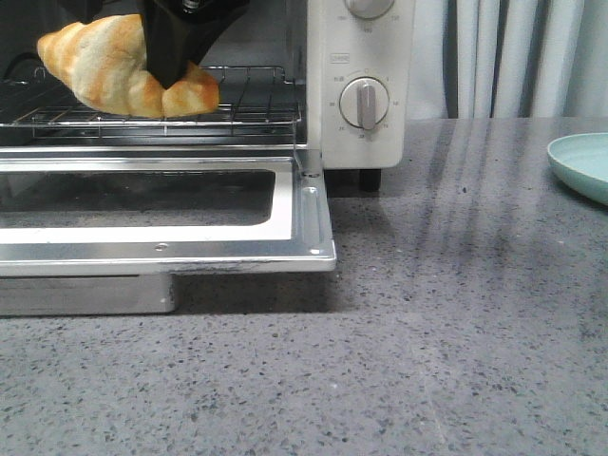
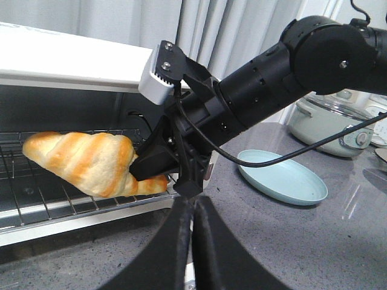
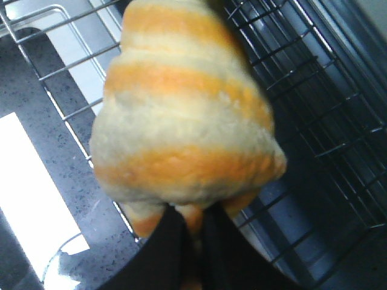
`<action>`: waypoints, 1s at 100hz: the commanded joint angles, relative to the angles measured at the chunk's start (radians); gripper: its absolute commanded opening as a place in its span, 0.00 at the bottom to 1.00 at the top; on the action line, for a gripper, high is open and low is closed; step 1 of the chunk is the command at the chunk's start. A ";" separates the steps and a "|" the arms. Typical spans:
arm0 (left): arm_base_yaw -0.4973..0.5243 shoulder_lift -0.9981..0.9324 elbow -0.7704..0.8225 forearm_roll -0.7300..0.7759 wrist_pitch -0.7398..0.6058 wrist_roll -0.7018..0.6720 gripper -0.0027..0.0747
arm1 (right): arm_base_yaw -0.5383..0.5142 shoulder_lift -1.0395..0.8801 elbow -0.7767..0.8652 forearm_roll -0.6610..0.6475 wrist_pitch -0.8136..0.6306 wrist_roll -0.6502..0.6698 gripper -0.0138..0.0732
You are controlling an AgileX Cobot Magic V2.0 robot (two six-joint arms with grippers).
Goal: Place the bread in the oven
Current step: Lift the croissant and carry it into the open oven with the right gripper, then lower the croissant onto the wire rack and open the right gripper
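Gripping bread (image 1: 104, 62), right gripper (image 1: 180, 81); above oven (image 1: 356, 57) rack (image 1: 247, 112)

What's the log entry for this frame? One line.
right gripper: shut on bread | bread: over oven rack | door: down | left gripper: shut, empty

Grey speckled countertop (image 1: 427, 332) carries the oven (image 1: 356, 85), door lowered beneath the right gripper (image 1: 180, 71), and a pale green plate (image 1: 581, 163) well right of it.
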 commanded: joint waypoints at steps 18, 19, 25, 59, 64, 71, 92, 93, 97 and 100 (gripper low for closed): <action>0.003 0.012 -0.032 -0.025 -0.057 -0.005 0.01 | -0.006 -0.050 -0.044 -0.044 -0.090 -0.015 0.08; 0.003 0.012 -0.032 -0.028 -0.057 -0.005 0.01 | -0.006 -0.051 -0.044 -0.044 -0.090 -0.015 0.08; 0.003 0.012 -0.032 -0.035 -0.056 -0.005 0.01 | -0.006 -0.051 -0.044 -0.044 -0.097 -0.015 0.08; 0.003 0.012 -0.032 -0.038 -0.049 -0.005 0.01 | -0.006 -0.051 -0.044 -0.044 -0.124 0.005 0.55; 0.003 0.012 -0.032 -0.038 -0.049 -0.005 0.01 | -0.006 -0.051 -0.044 -0.044 -0.127 0.009 0.65; 0.003 0.012 -0.032 -0.038 -0.049 -0.005 0.01 | -0.006 -0.051 -0.044 -0.044 -0.127 0.013 0.70; 0.003 0.012 -0.032 -0.038 -0.049 -0.005 0.01 | -0.006 -0.061 -0.044 -0.044 -0.128 0.013 0.68; 0.003 0.012 -0.032 -0.038 -0.049 -0.005 0.01 | -0.006 -0.063 -0.044 -0.044 -0.127 0.013 0.67; 0.003 0.012 -0.032 -0.038 -0.049 -0.005 0.01 | -0.003 -0.071 -0.044 -0.044 -0.129 0.013 0.65; 0.003 0.012 -0.032 -0.038 -0.049 -0.005 0.01 | -0.003 -0.078 -0.044 -0.044 -0.131 0.013 0.64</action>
